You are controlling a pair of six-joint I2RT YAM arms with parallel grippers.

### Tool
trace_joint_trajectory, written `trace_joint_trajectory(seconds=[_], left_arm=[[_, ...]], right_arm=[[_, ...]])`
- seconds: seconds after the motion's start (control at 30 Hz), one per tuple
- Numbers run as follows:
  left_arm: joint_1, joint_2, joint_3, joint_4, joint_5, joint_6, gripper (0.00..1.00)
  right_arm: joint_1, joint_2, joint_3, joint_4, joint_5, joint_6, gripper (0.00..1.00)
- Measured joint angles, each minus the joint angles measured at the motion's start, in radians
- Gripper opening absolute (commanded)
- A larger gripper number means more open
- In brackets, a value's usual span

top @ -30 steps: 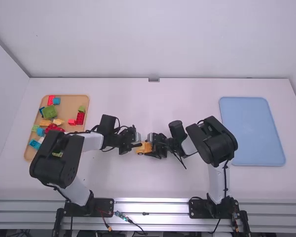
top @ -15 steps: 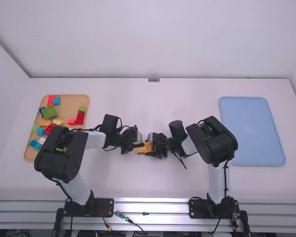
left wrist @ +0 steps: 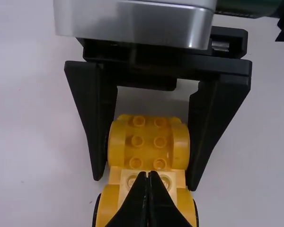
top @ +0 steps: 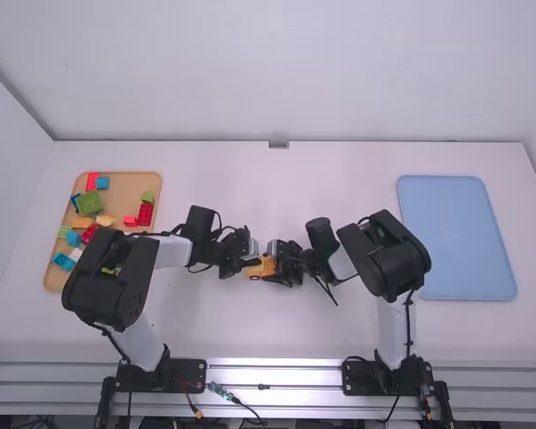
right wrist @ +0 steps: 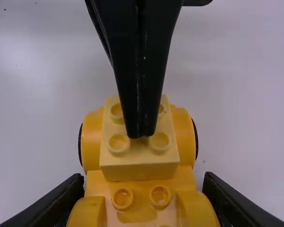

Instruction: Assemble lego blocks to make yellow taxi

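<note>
Brick [right wrist: 139,169], round-studded, on glossy yellow chassis [right wrist: 183,142]

High view: I am looking forward and down from above and behind my left arm [top: 107,281] and right arm [top: 384,255], far enough back to be taking in most of the counter [top: 277,331].
Left wrist view: I am peering closely past my left tool [top: 251,263], facing down and across toward my right tool [top: 270,267].
Right wrist view: I am facing the opposite way, equally close, down toward my left tool.
Yellow car [top: 255,271]: all three views are sharing it.
</note>
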Motion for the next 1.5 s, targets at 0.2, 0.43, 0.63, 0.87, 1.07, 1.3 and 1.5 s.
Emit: trace_joint_trajectory(seconds=[0.2,0.43,0.63,0.87,1.07,1.3,1.5], left_arm=[[0.0,0.017,0.013,0.008,0.009,-0.024,0.02],[-0.002,0.031,0.086,-0.146,0.008,0.025,0.02],[0.008,0.027,0.138,-0.254,-0.02,0.037,0.02],[0.079,-0.075,0.261,-0.359,0.0,0.036,0.13],[0.126,-0.147,0.394,-0.481,-0.04,0.001,0.48],[0.132,-0.152,0.497,-0.576,-0.137,-0.019,0.99],[0.146,-0.152,0.591,-0.608,-0.206,-0.099,0.99]], right_arm=[[-0.007,0.0,0.003,-0.005,0.002,0.0,0.64],[-0.007,0.0,0.003,-0.005,-0.001,-0.001,0.64],[-0.004,0.0,0.003,-0.005,0.0,-0.001,0.64],[-0.005,0.0,0.003,-0.005,0.001,0.0,0.66],[-0.02,0.0,0.003,-0.006,0.001,0.0,0.72],[-0.03,0.0,0.003,-0.013,0.001,0.001,1.0],[-0.03,0.0,0.003,-0.013,0.001,0.0,0.99]])
